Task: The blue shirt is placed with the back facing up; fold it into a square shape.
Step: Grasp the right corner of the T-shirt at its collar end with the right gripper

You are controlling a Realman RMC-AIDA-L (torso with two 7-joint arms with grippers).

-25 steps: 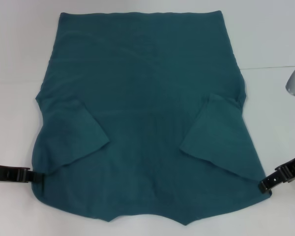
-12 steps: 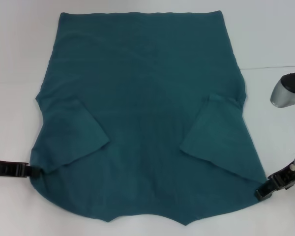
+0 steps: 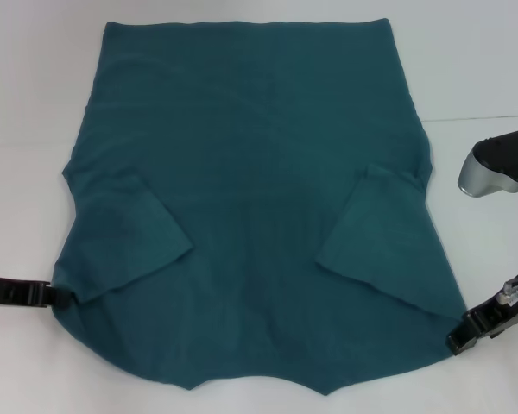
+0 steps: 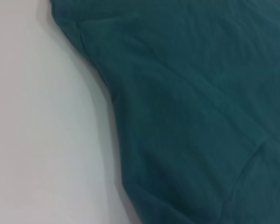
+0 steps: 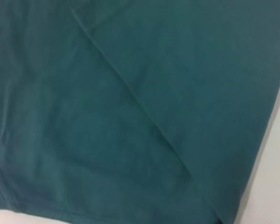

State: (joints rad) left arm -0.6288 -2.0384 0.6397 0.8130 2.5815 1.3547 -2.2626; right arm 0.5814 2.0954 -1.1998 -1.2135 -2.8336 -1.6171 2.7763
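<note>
Across the white table [image 3: 34, 103] you have the blue shirt [image 3: 259, 198] spread flat, plain side up, filling most of the head view. Both short sleeves are folded inward over the body: one flap lies toward the shirt's left edge [image 3: 125, 237], the other toward its right edge [image 3: 384, 241], each making a slanted crease. The shirt's far edge runs straight, while its near edge dips into a shallow notch at the middle.

Look at the shirt's near left corner and you find the left gripper [image 3: 52, 296], low over the table and reaching in from the side, its black tip touching the fabric edge. Its jaws are closed on the cloth. The left wrist view gives you only the shirt's curved edge [image 4: 186, 116] against the white surface, with no fingers showing.

At the shirt's near right corner sits the right gripper [image 3: 459, 336], angled in toward the fabric, its black tip right at the corner. You cannot tell from any view how its jaws stand. The right wrist view shows only shirt fabric [image 5: 107, 116] with the folded sleeve's diagonal hem crossing it and a sliver of table beside the shirt's edge.

Beside the shirt's right edge, level with the folded sleeve, a grey and black part of the right arm [image 3: 492, 168] hangs above the table.
</note>
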